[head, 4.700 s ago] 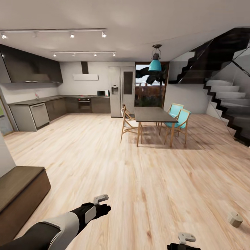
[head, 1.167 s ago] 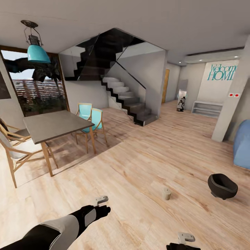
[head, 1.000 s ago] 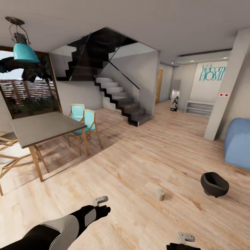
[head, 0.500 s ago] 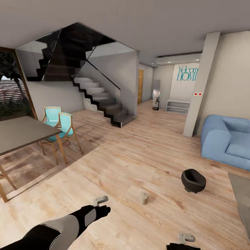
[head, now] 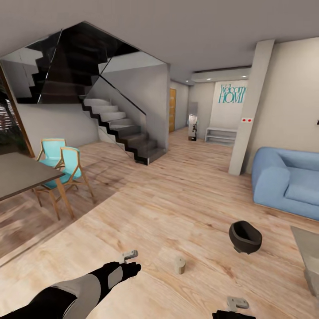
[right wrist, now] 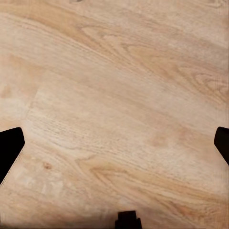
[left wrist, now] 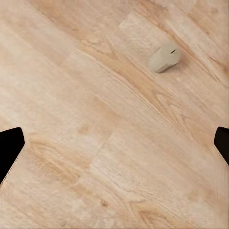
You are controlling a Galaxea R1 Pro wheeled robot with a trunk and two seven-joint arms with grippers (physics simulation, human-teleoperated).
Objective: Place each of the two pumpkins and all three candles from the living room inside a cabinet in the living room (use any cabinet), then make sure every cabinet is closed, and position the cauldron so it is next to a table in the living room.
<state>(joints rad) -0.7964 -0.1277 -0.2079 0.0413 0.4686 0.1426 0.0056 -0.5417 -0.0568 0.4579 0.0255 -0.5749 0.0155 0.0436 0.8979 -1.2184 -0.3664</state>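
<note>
Light wood planks (head: 177, 195) run across the whole open room, from a dark dining table (head: 17, 175) with turquoise chairs (head: 66, 166) at the left, past a black staircase (head: 119, 128), to a blue sofa (head: 288, 184) at the right. One candle (head: 179, 264), a short stubby grey-tan cylinder, stands upright on the floor; in the left wrist view the candle (left wrist: 164, 57) shows as a pale rounded stub on the planks. Right of it and a little farther off sits the cauldron (head: 245, 237), a round, bulging black pot with a wide mouth; nothing can be made out inside. Beyond the cauldron, at the right edge, is a corner of the grey glass-topped table (head: 309, 250), near but apart from it. The left gripper (head: 129, 255) hangs over bare floor just left of the candle, not touching it, its fingers spread wide and holding nothing. The right gripper (head: 238, 304) sits at the bottom edge, nearer than the cauldron, likewise spread apart and empty.
</note>
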